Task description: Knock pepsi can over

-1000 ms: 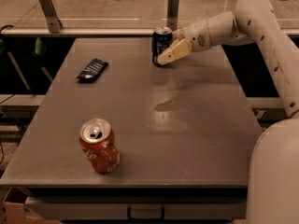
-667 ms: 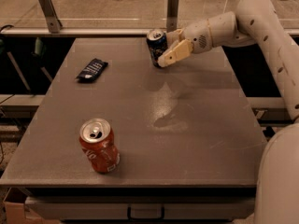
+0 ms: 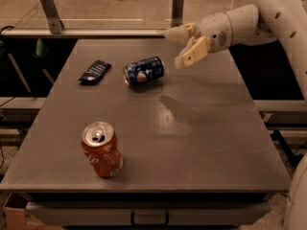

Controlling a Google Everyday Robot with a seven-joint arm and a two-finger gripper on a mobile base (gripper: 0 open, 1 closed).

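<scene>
Camera view, the only one. Grey table point(image 3: 211, 147) fills the frame, seen from its near edge.

Pepsi can point(image 3: 144, 71): down on its side on the far half of the tabletop, about 12 o'clock from the table's centre. Long axis runs roughly left-right, with the right end slightly farther back. Round logo faces the camera. Nothing touches it.

Gripper point(image 3: 186, 45): at about 1 o'clock from the table's centre and 2 o'clock from the pepsi can, near it but apart. It is raised off the surface, at the end of the white arm point(image 3: 240, 23) that reaches in from the right edge of the frame. Its two beige fingers point(image 3: 194, 55) are spread with a plain gap between them and grip nothing. Tips point left, toward the pepsi can's side of the table.

Shadow point(image 3: 180, 111) of the gripper falls on the tabletop at 6 o'clock from it.

Black snack packet point(image 3: 94, 71): flat on the table at 9 o'clock from the pepsi can, just beside it, not touching.

Orange-red soda can point(image 3: 101, 150): upright, opened top showing, at 7 o'clock from the table's centre, well apart from the rest.

Two metal posts point(image 3: 50, 8) stand behind the far edge.
</scene>
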